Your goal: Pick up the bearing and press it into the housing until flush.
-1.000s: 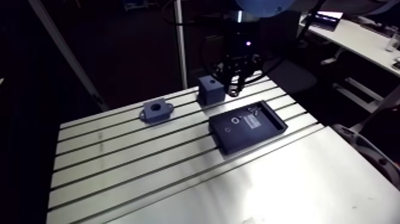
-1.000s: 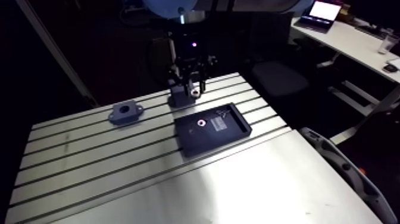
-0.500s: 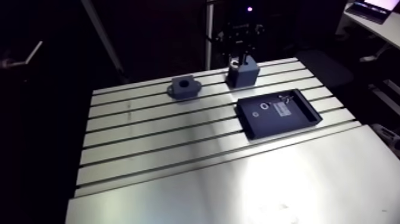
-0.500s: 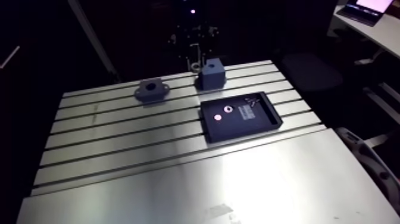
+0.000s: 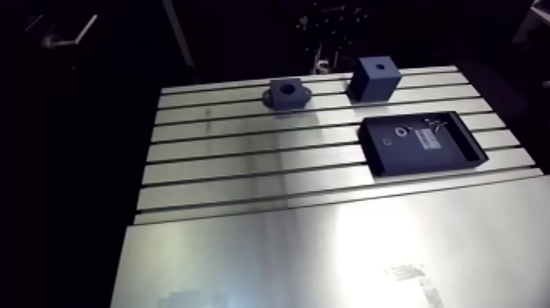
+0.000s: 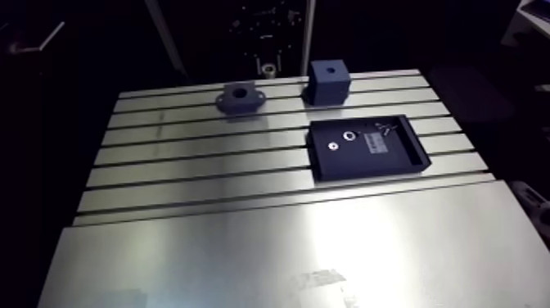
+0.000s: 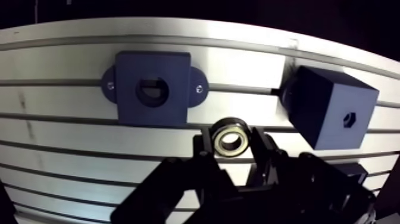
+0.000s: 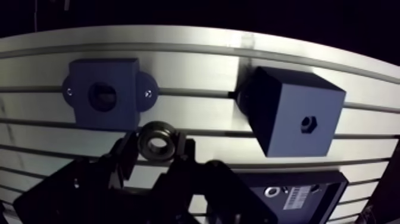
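1. Arm view: the housing (image 5: pixel 287 92), a block (image 5: pixel 375 78) and a tray (image 5: pixel 391 158) sit on the tabletop (image 5: pixel 245 176). The pincer is too dark to read here.
2. Wrist view: the pincer (image 7: pixel 231 142) is clenched on the bearing (image 7: pixel 231 137). The ring's open face shows, likely so it meets the bore squarely. The housing lies just ahead, the block off to one side.

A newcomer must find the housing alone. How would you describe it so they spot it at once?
On the slotted aluminium table, two blue blocks sit near the far edge, beyond the black tray. The housing is the low one with a wide round bore and an ear on each side; the cube beside it is taller, with a small hole.
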